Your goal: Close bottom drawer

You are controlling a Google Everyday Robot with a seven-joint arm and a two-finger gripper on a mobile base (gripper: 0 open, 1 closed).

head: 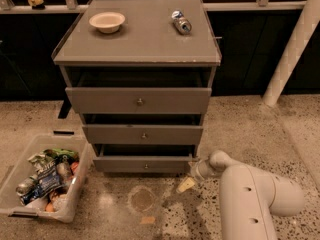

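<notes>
While the bottom drawer (145, 164) stands partly pulled out, its slim grey front sits lowest on the grey cabinet (137, 49), just above the speckled floor (240, 129). A dark gap shows along its top edge, under the middle drawer (143, 134). The small round knob (146, 166) is at the centre of the front.

The top drawer (138, 100) and the middle drawer are also out a little, each with a dark slot above it.

Gripper (189, 183): low, at the right end of the bottom drawer front, just off its lower right corner. Contact with the front cannot be told. The gripper is spread wide open. The white arm (250, 199) enters from the lower right and reaches left toward that corner.

Cabinet top: a pale bowl (107, 21) at back left, a can (181, 22) lying on its side at back right, well apart.

Floor room: a clear plastic bin (75, 194) of packets sits at lower left, its right rim near the drawer's left end. Bare floor, with a round stain (142, 199), lies open in front of the drawer between bin and arm. A white post (295, 49) slants at far right.
</notes>
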